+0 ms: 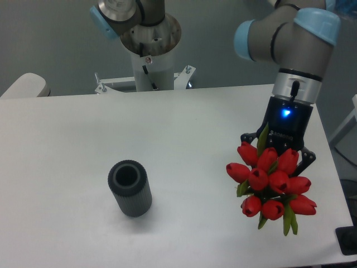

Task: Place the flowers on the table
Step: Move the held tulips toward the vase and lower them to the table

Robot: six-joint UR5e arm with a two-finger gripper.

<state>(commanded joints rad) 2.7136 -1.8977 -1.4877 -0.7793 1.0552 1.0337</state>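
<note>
The grey UR5e arm with pale blue joint caps (290,33) reaches in from the upper right and bends down steeply toward the right side of the large white matte desk (167,145), its black wrist section with a lit blue light tilted well off straight down. Its black two-finger end effector (277,149) sits directly behind and above the small bouquet of red tulips with green leaves (273,187), and the two black fingers show on either side of the flower heads, one to the left of the bunch and one to the right. The blooms hide the fingertips and the stems, but the end effector is clamped on the bouquet. The tulip heads face the camera in a tight cluster, with green leaf tips hanging out below them; the bunch is held well clear of the desk surface. The dark grey ribbed cylinder vase (130,188) stands upright well to the left of the bouquet, its open mouth up, apart from the arm. The arm's white mounting column (152,67) rises behind the far edge of the desk, up and to the left of the bouquet
</note>
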